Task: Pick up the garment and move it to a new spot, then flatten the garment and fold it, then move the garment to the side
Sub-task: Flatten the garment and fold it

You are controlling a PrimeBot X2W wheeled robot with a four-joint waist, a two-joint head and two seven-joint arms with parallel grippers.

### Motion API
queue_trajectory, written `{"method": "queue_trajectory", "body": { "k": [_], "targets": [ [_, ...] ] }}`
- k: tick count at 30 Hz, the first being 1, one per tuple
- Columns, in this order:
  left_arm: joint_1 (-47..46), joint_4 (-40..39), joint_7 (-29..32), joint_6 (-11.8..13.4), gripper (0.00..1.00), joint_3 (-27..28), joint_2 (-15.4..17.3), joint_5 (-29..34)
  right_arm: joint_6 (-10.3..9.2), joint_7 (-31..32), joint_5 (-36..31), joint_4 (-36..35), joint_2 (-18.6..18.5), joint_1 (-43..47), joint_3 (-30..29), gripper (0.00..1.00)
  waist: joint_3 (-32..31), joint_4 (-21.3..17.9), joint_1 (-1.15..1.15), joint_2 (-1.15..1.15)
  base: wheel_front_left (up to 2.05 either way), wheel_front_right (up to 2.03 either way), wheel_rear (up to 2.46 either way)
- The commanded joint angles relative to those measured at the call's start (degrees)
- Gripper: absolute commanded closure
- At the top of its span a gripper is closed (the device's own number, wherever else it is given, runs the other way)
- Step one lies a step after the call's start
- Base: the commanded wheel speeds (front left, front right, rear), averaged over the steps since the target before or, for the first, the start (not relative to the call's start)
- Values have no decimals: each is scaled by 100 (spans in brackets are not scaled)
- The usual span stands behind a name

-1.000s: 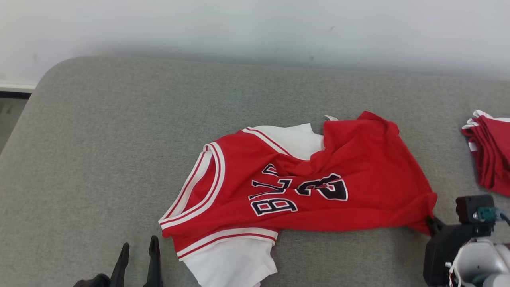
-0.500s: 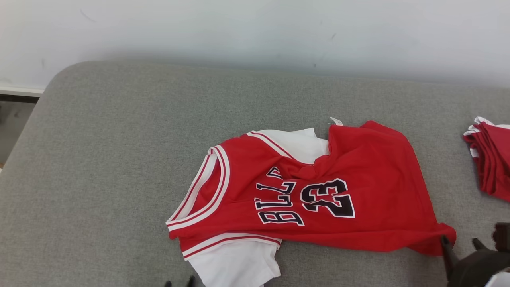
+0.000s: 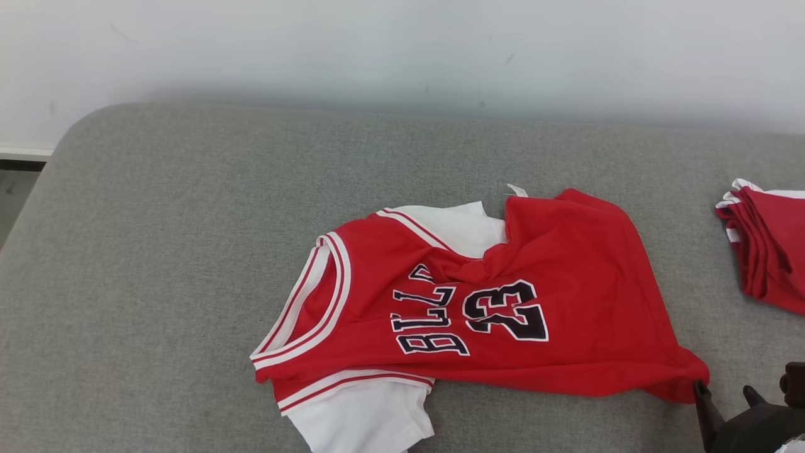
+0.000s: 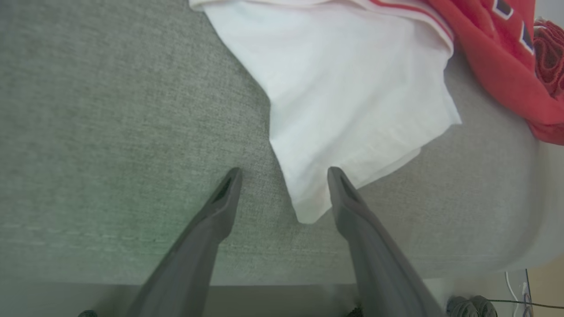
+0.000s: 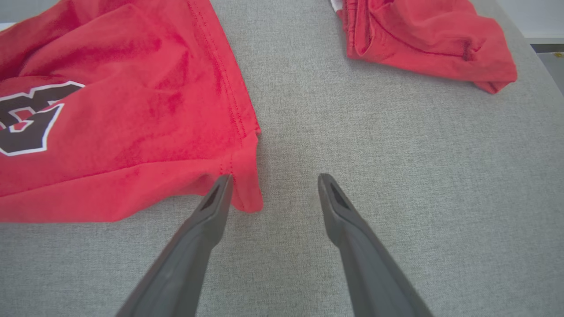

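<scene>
Right wrist view: garment [image 5: 114,132] beside gripper [image 5: 273,178]

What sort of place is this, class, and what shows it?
Probably an indoor garment-folding station: a grey padded surface against a plain white wall, one red jersey laid out, more red garments piled aside.

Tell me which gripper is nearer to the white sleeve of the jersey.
Left. The left gripper, open, straddles the corner of the white sleeve. The right gripper, also open, is at the red hem corner of the jersey.
</scene>
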Motion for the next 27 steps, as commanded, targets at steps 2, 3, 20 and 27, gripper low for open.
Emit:
{"method": "queue_trajectory", "body": {
  "k": [2, 3, 20, 27],
  "targets": [
    [-87, 106, 36, 51, 0, -35, 2, 69, -15, -40, 45, 30, 7, -38, 24, 0, 34, -28, 1, 0, 0, 0, 0],
    [-119, 154, 49, 53, 0, -51, -6, 74, -15, -48, 51, 43, 7, -49, 38, 0, 44, -35, 1, 0, 0, 0, 0],
    [-212, 345, 314, -226, 64, -323, -67, -157, -15, -105, 69, 217, 8, -102, 91, 0, 141, -46, 1, 0, 0, 0, 0],
    [-279, 417, 87, -184, 100, -224, 41, -104, -15, -56, 28, 277, 9, -139, 110, 0, 158, -61, 1, 0, 0, 0, 0]
  ]
}}
